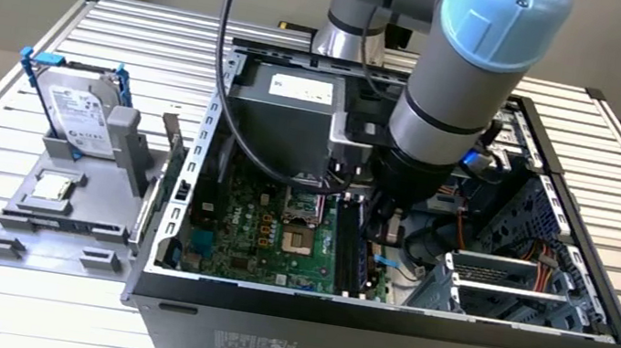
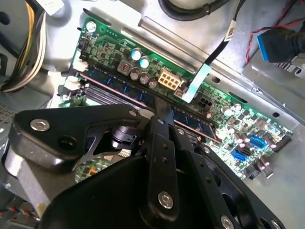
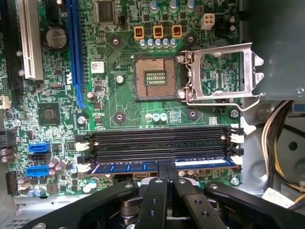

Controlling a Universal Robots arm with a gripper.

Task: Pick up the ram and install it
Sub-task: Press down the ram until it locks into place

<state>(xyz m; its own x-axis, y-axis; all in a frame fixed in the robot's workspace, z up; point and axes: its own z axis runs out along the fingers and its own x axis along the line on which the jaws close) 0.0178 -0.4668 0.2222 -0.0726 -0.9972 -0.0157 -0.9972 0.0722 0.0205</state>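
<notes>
The ram (image 3: pixel 124 168) is a long blue-labelled stick standing on edge in the outermost of the black memory slots (image 3: pixel 157 143) on the green motherboard (image 3: pixel 119 109). My gripper (image 3: pixel 167 165) reaches down into the open computer case (image 1: pixel 387 319), and its two black fingers are shut and pressing on the ram's upper edge near the middle of its length. The second wrist view shows the ram (image 2: pixel 114 85) running along the slot bank, with the gripper (image 2: pixel 164 113) pressing on its top edge. In the exterior view the gripper (image 1: pixel 379 235) is low over the board, beside the slots.
An open processor socket (image 3: pixel 153 77) with its raised metal frame (image 3: pixel 221 71) lies just beyond the slots. Yellow and black cables (image 3: pixel 281 143) hang at one end. A hard drive in a blue frame (image 1: pixel 80 112) stands on a grey fixture (image 1: pixel 63 220) at the exterior view's left.
</notes>
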